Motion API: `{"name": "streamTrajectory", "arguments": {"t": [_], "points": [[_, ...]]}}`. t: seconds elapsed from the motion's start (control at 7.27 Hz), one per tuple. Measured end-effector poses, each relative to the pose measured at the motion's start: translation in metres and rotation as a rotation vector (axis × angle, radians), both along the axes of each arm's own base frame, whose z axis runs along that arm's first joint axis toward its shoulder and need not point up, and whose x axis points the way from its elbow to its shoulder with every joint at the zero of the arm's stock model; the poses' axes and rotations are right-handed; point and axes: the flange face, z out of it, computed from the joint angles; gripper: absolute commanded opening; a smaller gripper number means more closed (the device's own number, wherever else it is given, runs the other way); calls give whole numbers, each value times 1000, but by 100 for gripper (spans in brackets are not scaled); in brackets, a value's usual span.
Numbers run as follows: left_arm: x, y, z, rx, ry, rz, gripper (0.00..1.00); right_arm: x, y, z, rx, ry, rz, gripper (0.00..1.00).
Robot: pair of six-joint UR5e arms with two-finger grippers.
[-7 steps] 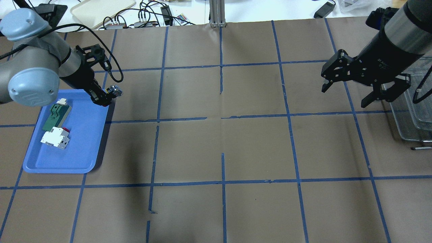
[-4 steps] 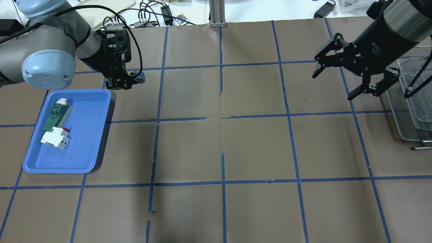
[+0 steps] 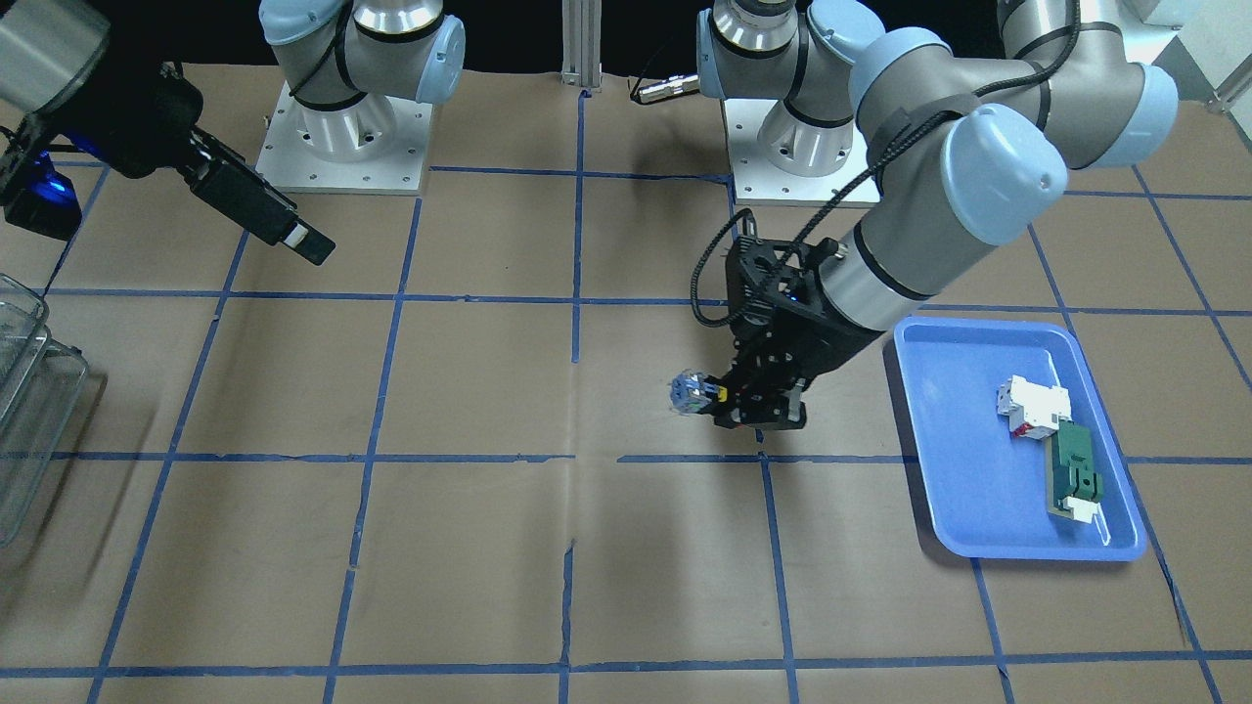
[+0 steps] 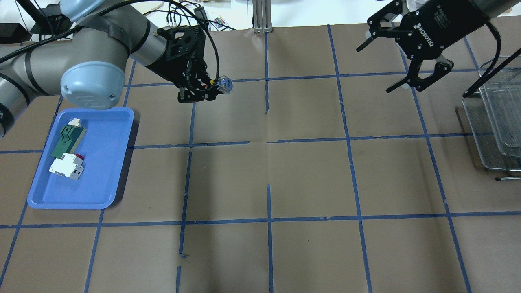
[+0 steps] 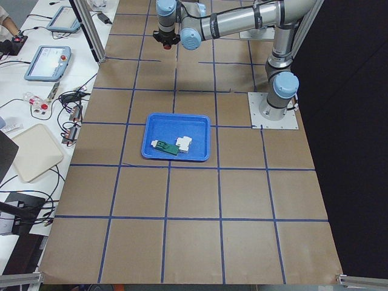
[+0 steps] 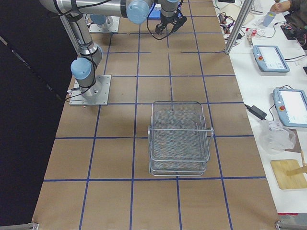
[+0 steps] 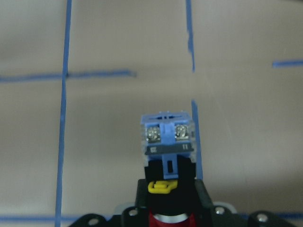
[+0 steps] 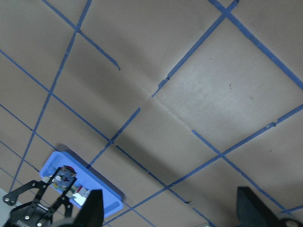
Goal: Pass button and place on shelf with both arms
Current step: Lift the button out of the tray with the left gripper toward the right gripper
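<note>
Left pincer (image 4: 215, 87) clamps small red-capped push-button switch (image 4: 225, 84) by cap end, aloft over brown tabletop (image 4: 309, 175). Bluish block juts toward 3 o'clock, likely offered for handover. Right pincer (image 4: 373, 70) spread wide, well apart. Clear tiered shelf (image 4: 496, 134) waits at 3 o'clock edge.

The button (image 4: 225, 84) is clamped at its red-cap end in the left gripper (image 4: 211, 88) and held raised above the table, left of the table's middle. Its clear bluish block projects free beyond the fingertips, with the yellow mark just behind the block. The right gripper (image 4: 376, 68) hangs raised over the table's right half, jaws spread wide. The shelf (image 6: 180, 139), a see-through rack of stacked tiers, stands upright by the table's right edge
</note>
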Motion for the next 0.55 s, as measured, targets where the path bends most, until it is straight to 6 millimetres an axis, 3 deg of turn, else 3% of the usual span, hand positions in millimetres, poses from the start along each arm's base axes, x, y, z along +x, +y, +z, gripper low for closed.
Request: {"name": "streamTrajectory", "arguments": {"t": [0.28, 0.55], "points": [[-47, 11, 11, -49, 75, -38, 0, -11, -6, 3, 62, -120, -139, 100], [-85, 17, 21, -102, 103, -62, 0, -12, -10, -7, 123, -180, -206, 100]]}}
